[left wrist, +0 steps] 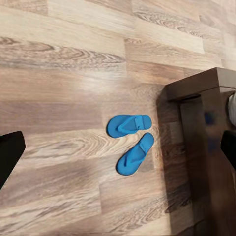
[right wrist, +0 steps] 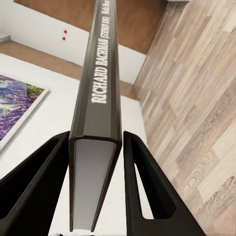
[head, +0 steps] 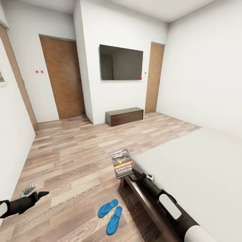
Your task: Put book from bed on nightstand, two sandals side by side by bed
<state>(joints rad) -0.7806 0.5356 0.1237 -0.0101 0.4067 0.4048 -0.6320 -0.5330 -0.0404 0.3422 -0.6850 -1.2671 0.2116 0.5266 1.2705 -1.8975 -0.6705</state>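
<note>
My right gripper is shut on the book, a thick dark hardcover with an orange band. It holds the book in the air over the foot corner of the bed. In the right wrist view the book's spine reads "RICHARD BACHMAN" and stands between the two black fingers. The two blue sandals lie close together on the wood floor beside the bed's dark frame, at a slight angle to each other. My left gripper hangs open above the floor, left of the sandals. The nightstand is out of view.
A wall-mounted TV hangs over a low brown cabinet on the far wall. Brown doors stand on either side. A white wall runs close along my left. Open plank floor lies ahead.
</note>
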